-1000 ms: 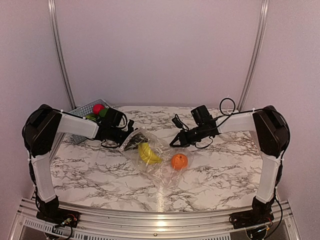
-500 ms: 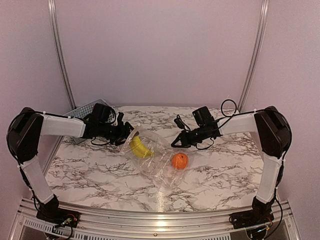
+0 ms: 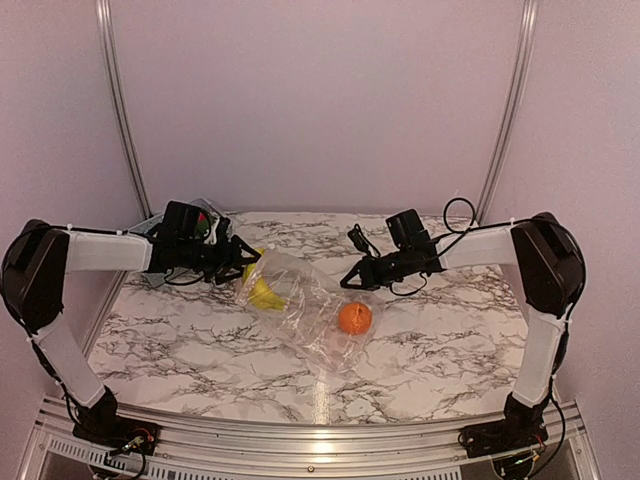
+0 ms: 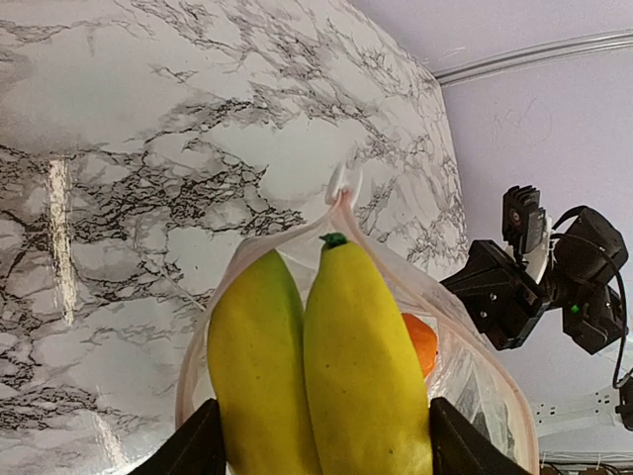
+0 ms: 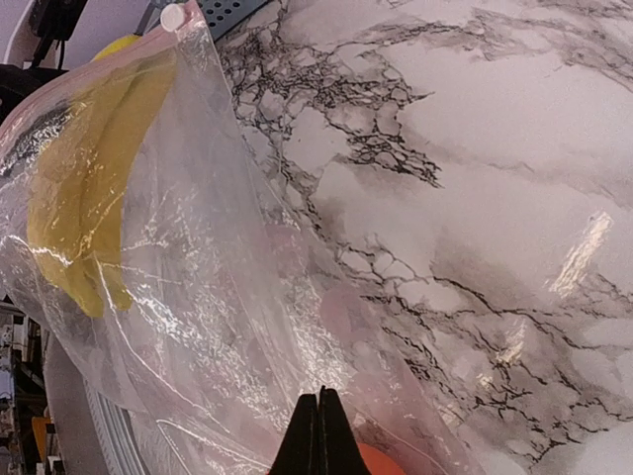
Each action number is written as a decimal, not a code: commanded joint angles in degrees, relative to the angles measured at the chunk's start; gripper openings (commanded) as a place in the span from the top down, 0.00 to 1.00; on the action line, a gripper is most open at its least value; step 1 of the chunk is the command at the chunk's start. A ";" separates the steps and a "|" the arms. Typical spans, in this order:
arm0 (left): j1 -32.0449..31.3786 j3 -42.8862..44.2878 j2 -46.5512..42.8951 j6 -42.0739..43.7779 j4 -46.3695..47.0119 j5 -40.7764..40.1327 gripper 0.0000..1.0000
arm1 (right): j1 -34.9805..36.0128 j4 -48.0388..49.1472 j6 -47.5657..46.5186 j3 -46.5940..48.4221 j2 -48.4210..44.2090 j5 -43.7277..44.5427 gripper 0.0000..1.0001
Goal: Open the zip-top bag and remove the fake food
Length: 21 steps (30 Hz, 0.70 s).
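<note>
The clear zip-top bag (image 3: 305,312) lies mid-table with its mouth raised toward the left. My left gripper (image 3: 243,268) holds the yellow bananas (image 3: 262,292) at the bag's mouth. In the left wrist view the bananas (image 4: 336,356) fill the space between my fingers (image 4: 198,450), and the bag's white slider (image 4: 341,183) sits just beyond them. The orange (image 3: 354,317) lies inside the bag and also shows in the left wrist view (image 4: 420,341). My right gripper (image 3: 350,283) is shut on the bag's plastic (image 5: 198,297), its fingertips (image 5: 318,435) pinched together just above the orange (image 5: 381,463).
The blue lattice basket (image 3: 160,225) stands at the back left behind my left arm, with a red fruit (image 3: 203,216) in it. The table's left edge and wall lie close to it. Bare marble lies in front of and right of the bag.
My left gripper has drawn back to the left toward the basket with the bananas, pulling them up to the bag's mouth. The right gripper has kept its hold and barely moved.
</note>
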 commanded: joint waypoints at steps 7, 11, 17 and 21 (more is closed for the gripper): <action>12.11 3.29 -5.89 3.85 -2.86 -2.38 0.61 | -0.76 -3.01 0.01 -0.59 -1.22 1.45 1.00; 15.54 4.90 -6.07 4.43 -3.79 -2.23 0.61 | -0.76 -3.04 -0.04 -0.35 -0.90 1.32 1.00; 21.12 8.63 -6.85 2.88 -3.84 -8.43 0.60 | -0.79 -3.67 -0.41 0.57 -0.53 1.28 1.00; 25.97 15.15 -5.16 5.25 -9.69 -14.31 0.60 | -0.84 -3.78 -0.41 0.82 -0.40 1.18 1.00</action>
